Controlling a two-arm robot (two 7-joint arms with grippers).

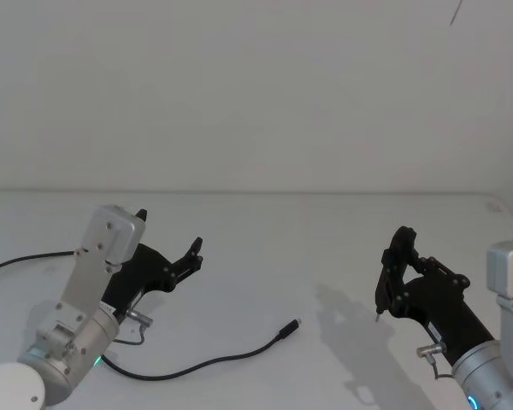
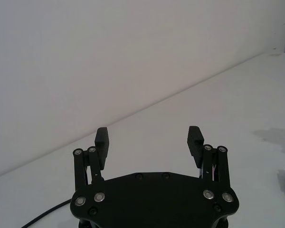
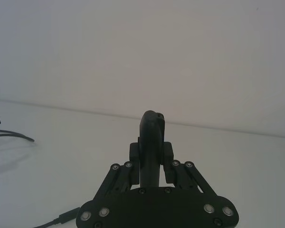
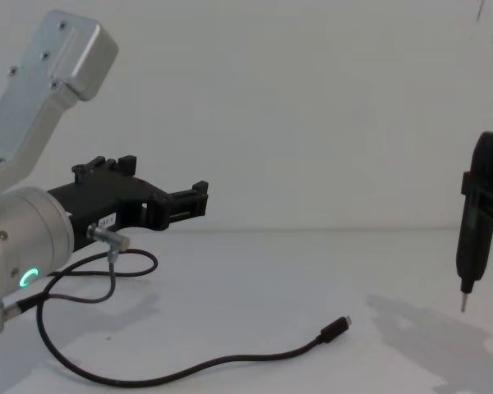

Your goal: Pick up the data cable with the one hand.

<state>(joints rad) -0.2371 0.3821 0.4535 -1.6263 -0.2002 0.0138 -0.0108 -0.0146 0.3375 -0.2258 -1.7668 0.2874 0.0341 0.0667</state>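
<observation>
Data cable (image 1: pixel 239 354) lies loose on the counter (image 1: pixel 265 256), plug (image 1: pixel 289 328) toward the middle, touching neither arm. Left pincer (image 2: pixel 148 137) hovers above the cable's left stretch, jaws wide apart, empty. Right pincer (image 3: pixel 152 154) raised at right, clamped on upright pen-like tool (image 4: pixel 476 213).

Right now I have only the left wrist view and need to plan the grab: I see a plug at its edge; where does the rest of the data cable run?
Observer: From the plug the data cable curves back beneath the wrist of the left hand.
Operator: Is the right hand near it?
Observer: No, the right hand hovers to the plug's right, apart from it.
Operator: Free to help?
Observer: It is shut on a slim black tool, tip down.
</observation>
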